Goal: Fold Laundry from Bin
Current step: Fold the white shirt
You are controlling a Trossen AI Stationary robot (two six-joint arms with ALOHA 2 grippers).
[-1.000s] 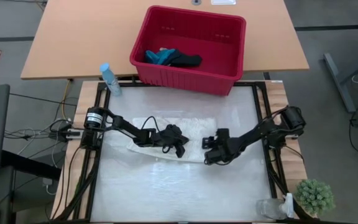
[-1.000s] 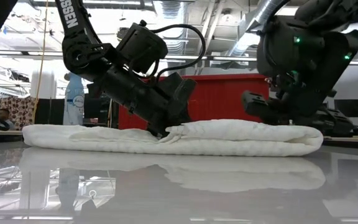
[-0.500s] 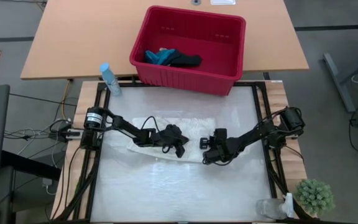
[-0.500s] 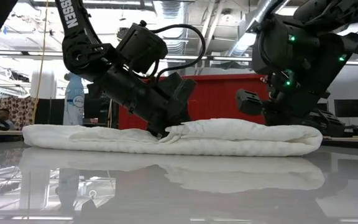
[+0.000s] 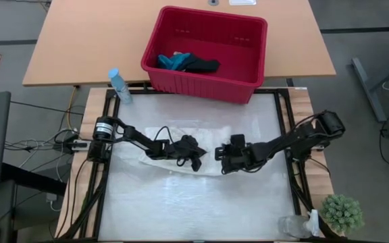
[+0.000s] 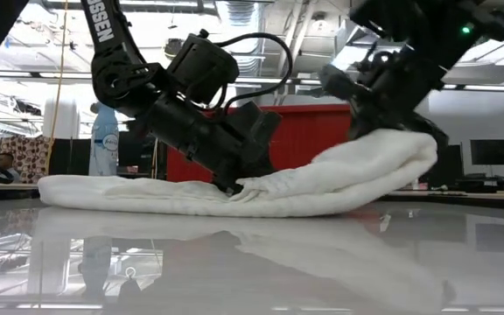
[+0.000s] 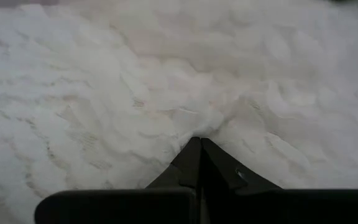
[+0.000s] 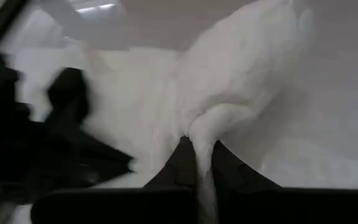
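Note:
The white lacy laundry (image 5: 159,137) lies as a long folded strip across the middle of the table. My left gripper (image 5: 197,162) is shut with its tips down on the strip's middle (image 6: 234,186). My right gripper (image 5: 219,157) is shut on the strip's right end, which is raised off the table (image 6: 405,153). The red bin (image 5: 248,74) stands beyond the table's far edge, on the wooden desk. A teal piece (image 5: 174,61) and a dark piece (image 5: 201,65) lie in it. My left gripper presses its shut fingertips (image 7: 197,146) down into the middle of the white cloth (image 7: 191,121), slanting down from the table's left. The cloth puckers around the tips and lies flat on the table there. Whether a fold is caught between them I cannot tell. My right gripper pinches a bunched fold of the white cloth (image 8: 202,134) between its two fingers, at the strip's right end. It comes slanting down from the table's right. That end hangs lifted and thick with several layers (image 6: 383,166). The rest of the strip slopes down onto the table.
A water bottle (image 5: 119,86) stands at the table's far left corner. A small potted plant (image 5: 342,212) and a clear container (image 5: 292,226) stand at the near right corner. The near half of the table top (image 5: 194,209) is bare.
My right gripper has shut on the right end of the white cloth and risen, tipping as it went. That end has lifted clear of the table and drawn a little toward the left gripper. The middle and left end have stayed flat under my still left gripper.

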